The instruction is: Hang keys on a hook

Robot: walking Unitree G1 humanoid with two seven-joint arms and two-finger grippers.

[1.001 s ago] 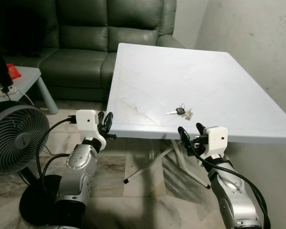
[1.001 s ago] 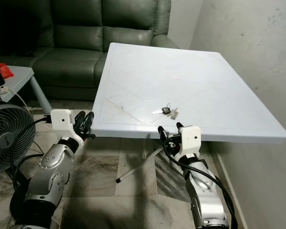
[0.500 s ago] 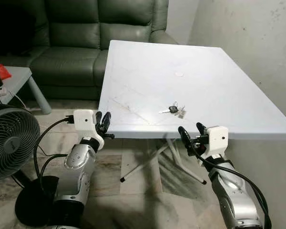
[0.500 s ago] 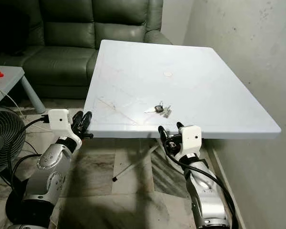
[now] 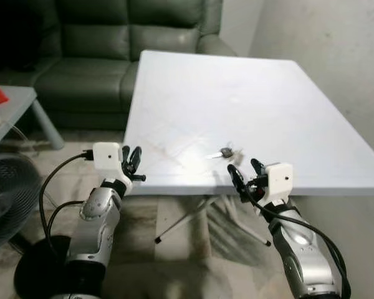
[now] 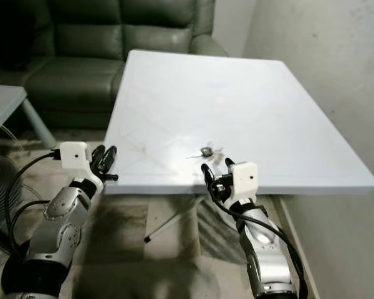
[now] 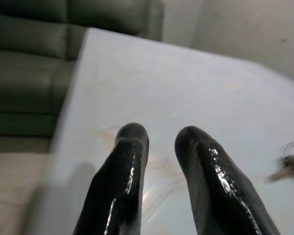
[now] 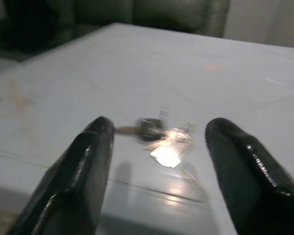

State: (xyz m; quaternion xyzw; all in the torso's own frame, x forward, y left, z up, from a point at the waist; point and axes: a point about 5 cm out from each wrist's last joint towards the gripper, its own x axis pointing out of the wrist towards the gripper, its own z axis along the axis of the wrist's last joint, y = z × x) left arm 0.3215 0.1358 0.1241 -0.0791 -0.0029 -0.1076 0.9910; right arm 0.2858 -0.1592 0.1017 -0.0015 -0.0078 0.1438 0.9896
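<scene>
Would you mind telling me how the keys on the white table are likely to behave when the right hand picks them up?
The keys look like a small loose bunch, so they would probably dangle and shift rather than stay stiff. Lying flat on the smooth table, they may slide when nudged. The right hand, open just before them, could likely lift them easily.

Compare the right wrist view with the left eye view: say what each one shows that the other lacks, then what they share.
Right wrist view alone: a close look along the right hand, its two black fingers spread wide, with the keys lying on the table beyond the gap between them.

Left eye view alone: the left hand held at the table's near left corner and a fan on the floor.

Both: the white table, the keys, the green sofa, the wall and the open right hand at the near edge.
</scene>
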